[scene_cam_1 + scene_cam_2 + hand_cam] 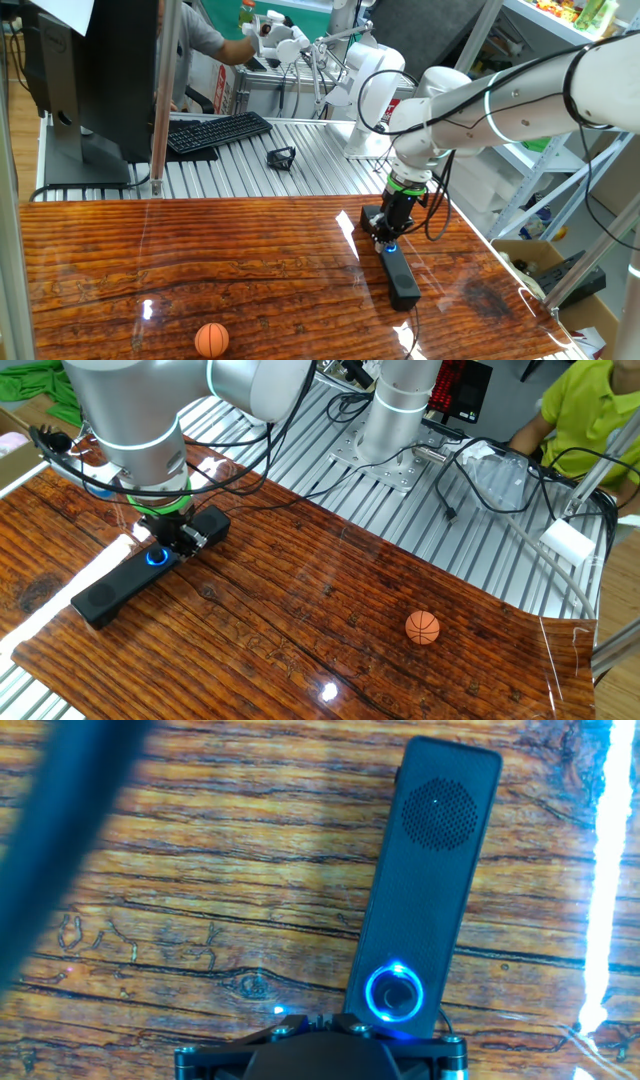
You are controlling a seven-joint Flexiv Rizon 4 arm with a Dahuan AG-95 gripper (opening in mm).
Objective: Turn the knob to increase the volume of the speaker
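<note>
A wooden table [200,270] fills the foreground of one fixed view. An orange ball [211,339] lies at its 7 o'clock, well apart from everything else. Behind the wood runs a ribbed metal surface [300,165]. On it, at 11 o'clock, sits a black keyboard [217,131], with a small black clip [281,157] near it at 4 o'clock. A monitor [90,70] stands at the keyboard's 9 o'clock.

The speaker [430,880] is a long black bar lying flat on the wood, stretching away from the jaws. Its round knob [396,995], ringed with blue light, sits just before the shut jaws.
</note>
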